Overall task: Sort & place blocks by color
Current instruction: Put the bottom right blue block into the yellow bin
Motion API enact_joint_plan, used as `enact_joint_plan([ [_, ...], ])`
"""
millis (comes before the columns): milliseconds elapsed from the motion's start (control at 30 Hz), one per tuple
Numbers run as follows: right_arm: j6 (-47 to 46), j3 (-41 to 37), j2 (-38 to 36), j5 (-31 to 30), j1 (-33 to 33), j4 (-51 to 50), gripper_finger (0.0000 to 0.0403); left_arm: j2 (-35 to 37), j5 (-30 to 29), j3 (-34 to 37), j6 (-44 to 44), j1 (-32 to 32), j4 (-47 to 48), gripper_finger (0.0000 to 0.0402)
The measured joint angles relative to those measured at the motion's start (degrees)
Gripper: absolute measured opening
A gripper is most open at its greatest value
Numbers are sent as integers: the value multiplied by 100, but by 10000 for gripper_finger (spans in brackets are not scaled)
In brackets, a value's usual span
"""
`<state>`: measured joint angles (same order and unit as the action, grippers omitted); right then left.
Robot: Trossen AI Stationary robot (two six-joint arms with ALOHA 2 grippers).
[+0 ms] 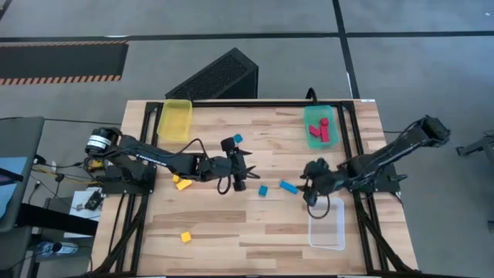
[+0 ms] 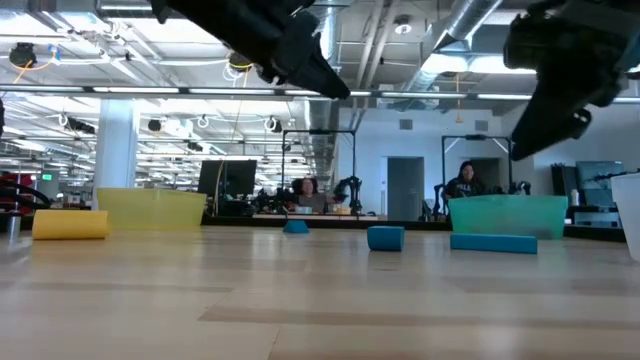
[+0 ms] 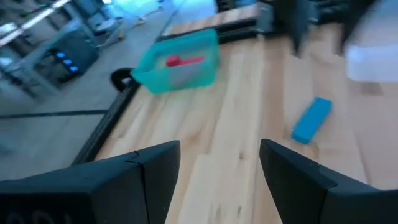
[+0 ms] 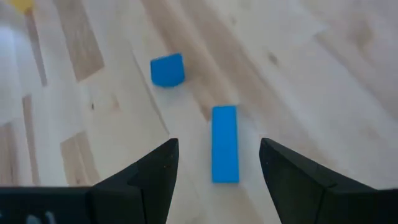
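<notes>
Blocks lie scattered on the table; my right gripper hangs spread over a blue bar, left gripper spread too.

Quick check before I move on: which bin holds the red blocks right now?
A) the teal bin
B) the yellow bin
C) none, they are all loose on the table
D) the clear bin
A: the high view shows the small red plastic blocks lying inside the teal rectangular bin at the table's far right.
</notes>
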<state>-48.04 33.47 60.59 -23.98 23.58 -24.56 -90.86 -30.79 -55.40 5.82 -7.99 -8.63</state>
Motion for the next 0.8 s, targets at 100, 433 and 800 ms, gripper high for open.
enact_joint_plan([
  [100, -316, 0, 266, -39, 294, 69, 249, -6, -249, 0, -398, 2, 91, 213],
  [433, 371, 0, 1715, -126, 474, 1129, 249, -12, -299, 0, -1577, -276, 824, 213],
  [800, 486, 0, 2383, -8, -50, 886, 249, -12, -772, 0, -1359, -482, 900, 213],
])
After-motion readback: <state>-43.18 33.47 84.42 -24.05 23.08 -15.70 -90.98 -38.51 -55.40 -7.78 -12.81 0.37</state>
